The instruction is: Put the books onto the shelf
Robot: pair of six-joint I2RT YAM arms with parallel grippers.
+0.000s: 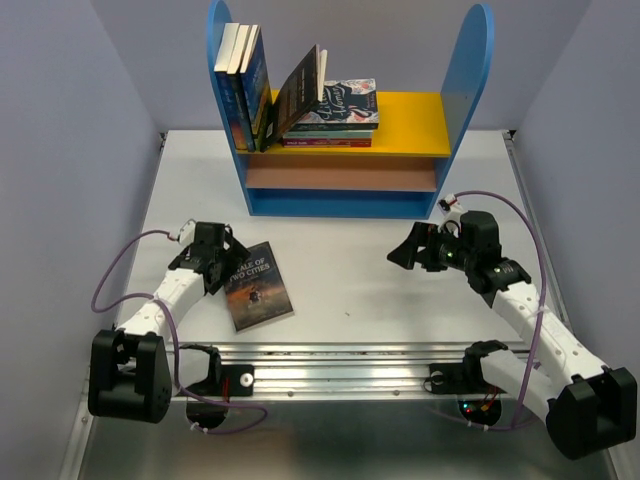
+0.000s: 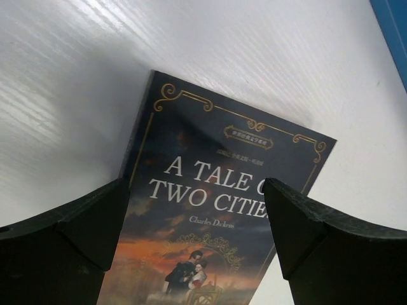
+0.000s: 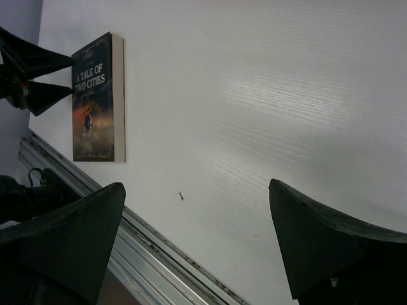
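Observation:
One of the books, a dark paperback titled A Tale of Two Cities, lies flat, cover up, on the white table in front of the left arm. My left gripper hovers open over its left part. In the left wrist view the cover fills the gap between the spread fingertips of that gripper. My right gripper is open over bare table at the right, holding nothing; its view shows the book far left. The shelf stands at the back, with upright books and one leaning book on its yellow board.
A flat stack topped by a floral cover lies on the yellow board beside the leaning book. A metal rail runs along the near table edge between the arm bases. Grey walls close in both sides. A blue corner of the shelf shows in the left wrist view.

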